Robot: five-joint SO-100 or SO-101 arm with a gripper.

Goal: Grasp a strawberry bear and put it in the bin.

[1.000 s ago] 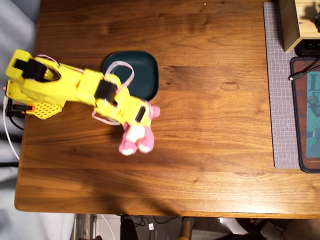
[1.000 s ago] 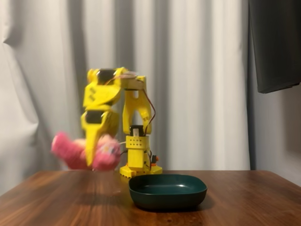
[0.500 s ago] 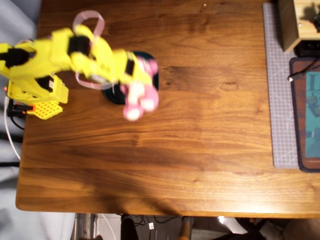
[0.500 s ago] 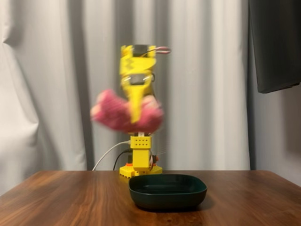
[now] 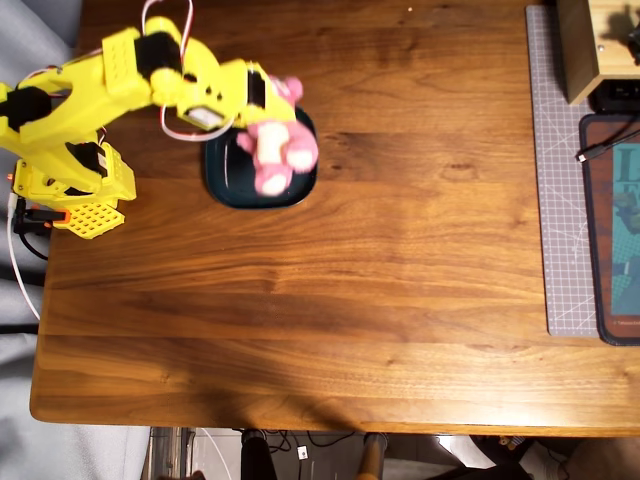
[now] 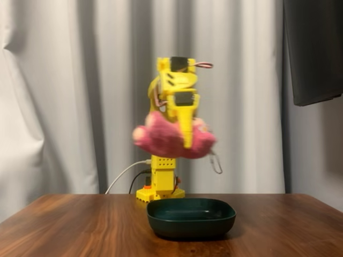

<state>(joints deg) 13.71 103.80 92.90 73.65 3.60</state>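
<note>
One strawberry bear (image 6: 172,140) gripped by jaws above bin (image 6: 191,216).

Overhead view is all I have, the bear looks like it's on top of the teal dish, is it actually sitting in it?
Observer: No. In the fixed view the strawberry bear hangs in the air, well above the bin.
Operator: Is the gripper holding it?
Observer: Yes, a yellow finger of the gripper crosses the front of the bear, clamped on it.
Operator: Anything already in the dish?
Observer: From the side the bin's inside looks empty; only its dark rim and hollow show.
</note>
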